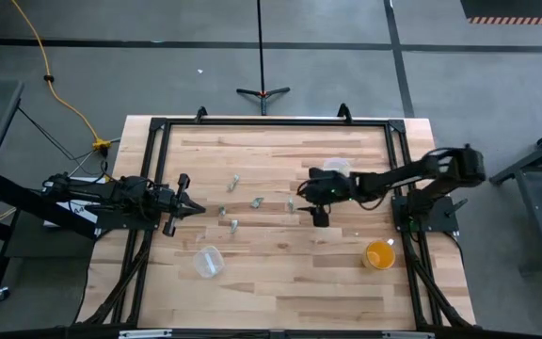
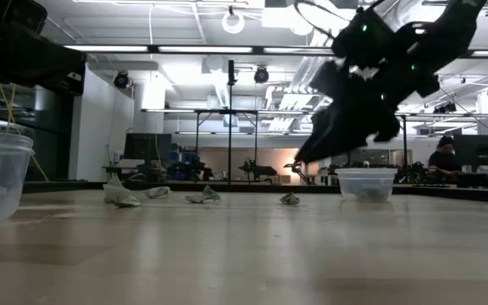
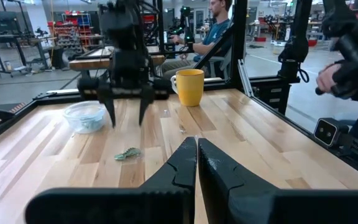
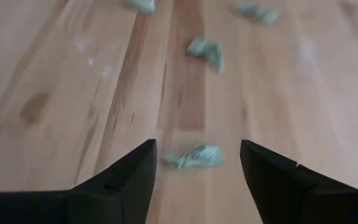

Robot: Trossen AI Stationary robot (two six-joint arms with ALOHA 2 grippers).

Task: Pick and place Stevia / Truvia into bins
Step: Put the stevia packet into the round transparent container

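Stevia packets (image 1: 234, 201) mostly lie loose mid-table, though one clear bin (image 3: 86, 116) seems to hold a few. Right gripper (image 4: 197, 163), fingers spread and empty, straddles one packet (image 4: 193, 156); left gripper (image 3: 196, 158) waits closed at the table's left edge.

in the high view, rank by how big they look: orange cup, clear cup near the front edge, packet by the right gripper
1. clear cup and orange cup: look about alike, so no ranking.
2. packet beside the right gripper: far smaller.

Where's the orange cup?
In the high view, the orange cup stands near the table's right edge, beside the right arm's base, away from the packets.
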